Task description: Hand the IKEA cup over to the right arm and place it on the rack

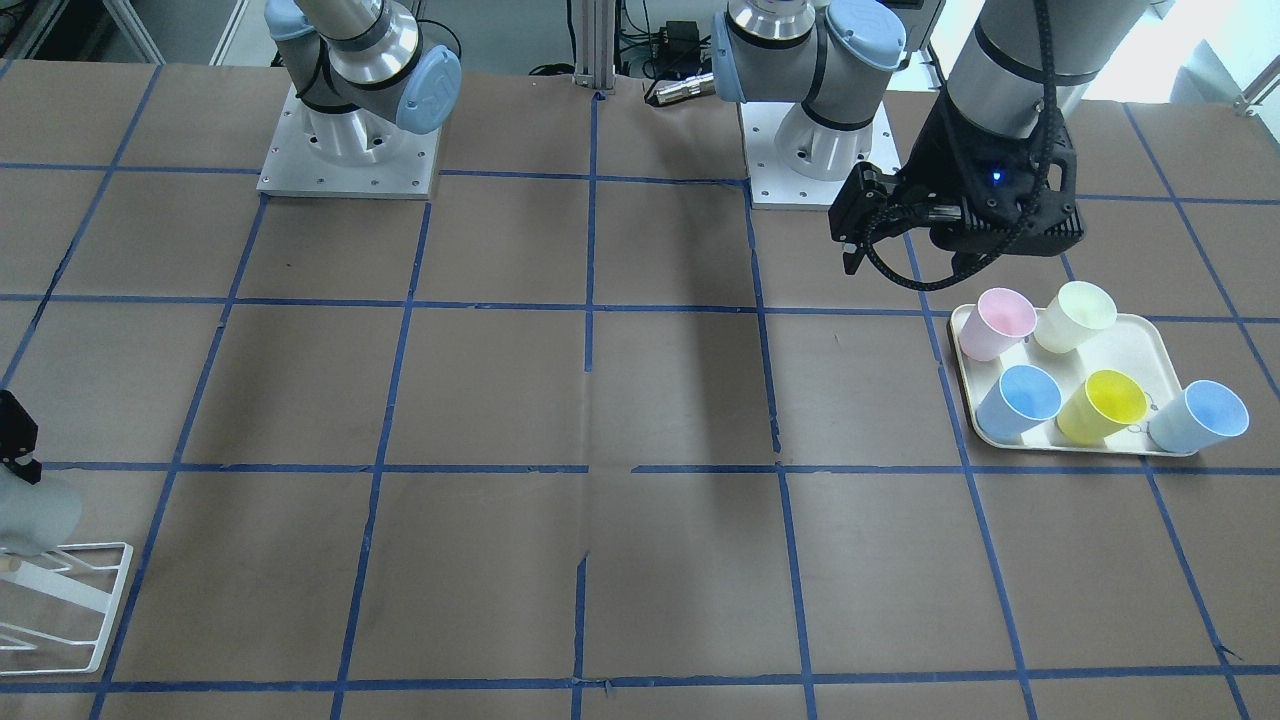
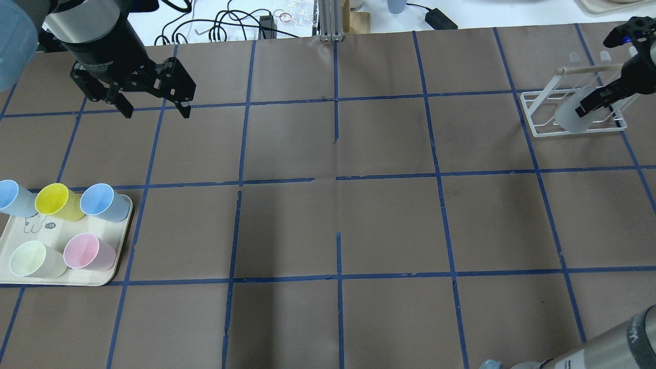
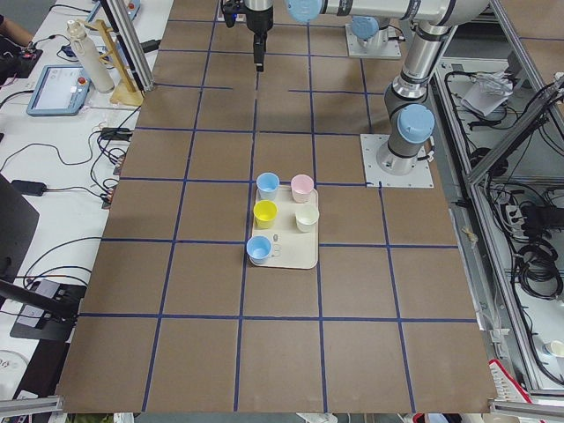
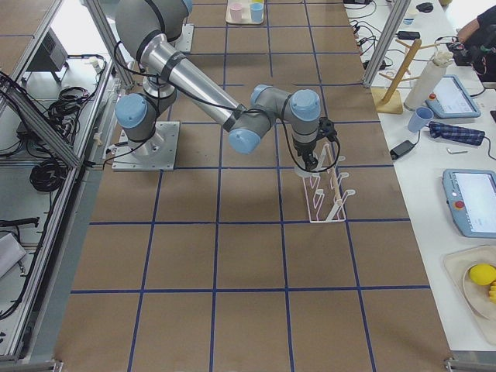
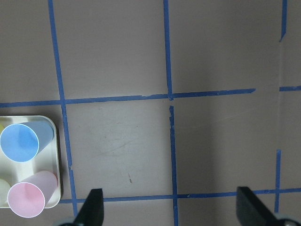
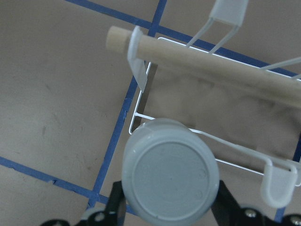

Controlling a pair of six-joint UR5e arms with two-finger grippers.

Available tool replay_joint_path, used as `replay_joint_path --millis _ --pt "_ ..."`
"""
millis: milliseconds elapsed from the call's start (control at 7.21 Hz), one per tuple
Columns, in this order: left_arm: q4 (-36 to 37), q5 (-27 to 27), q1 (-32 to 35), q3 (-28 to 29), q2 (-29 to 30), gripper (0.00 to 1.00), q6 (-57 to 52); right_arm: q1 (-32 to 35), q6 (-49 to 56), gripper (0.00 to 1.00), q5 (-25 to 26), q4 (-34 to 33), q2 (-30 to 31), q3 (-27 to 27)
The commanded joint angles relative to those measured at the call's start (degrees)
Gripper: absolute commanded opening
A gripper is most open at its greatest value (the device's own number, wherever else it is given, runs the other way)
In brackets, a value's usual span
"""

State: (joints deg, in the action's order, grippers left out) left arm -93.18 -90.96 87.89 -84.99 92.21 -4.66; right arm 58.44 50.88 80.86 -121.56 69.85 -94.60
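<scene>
The IKEA cup (image 2: 574, 111) is pale grey and tilted, held over the white wire rack (image 2: 538, 115) at the table's far right. My right gripper (image 2: 597, 100) is shut on the cup. In the right wrist view the cup's round base (image 6: 169, 176) fills the lower middle between the fingers, with the rack's wires and wooden peg (image 6: 211, 61) just beyond it. In the front-facing view the cup (image 1: 35, 510) hangs above the rack (image 1: 95, 600) at the left edge. My left gripper (image 2: 154, 110) is open and empty, high above the table's left side.
A cream tray (image 2: 31, 228) at the left holds a yellow cup (image 2: 54, 201), two light-blue cups, a pink cup (image 2: 84, 252) and a cream cup. The tray's corner (image 5: 54, 141) shows in the left wrist view. Blue tape lines cross the brown table.
</scene>
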Motion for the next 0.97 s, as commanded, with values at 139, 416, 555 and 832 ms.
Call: replay_joint_path --millis 139,416,555,832 --pt "0.1 0.3 -0.1 -0.2 -0.2 1.0 0.0 0.0 -1.0 1.0 2.2 0.5 1.3 0.1" --pt "0.1 0.3 -0.1 -0.2 -0.2 1.0 0.0 0.3 -1.6 1.0 4.5 1.4 5.9 -0.1" --pt "0.1 0.4 -0.1 -0.2 -0.2 1.0 0.0 0.6 -2.4 1.0 4.5 5.3 9.9 -0.2" --pt "0.1 0.4 -0.1 -0.3 -0.2 1.0 0.0 4.5 -17.6 1.0 4.5 20.2 18.8 -0.4"
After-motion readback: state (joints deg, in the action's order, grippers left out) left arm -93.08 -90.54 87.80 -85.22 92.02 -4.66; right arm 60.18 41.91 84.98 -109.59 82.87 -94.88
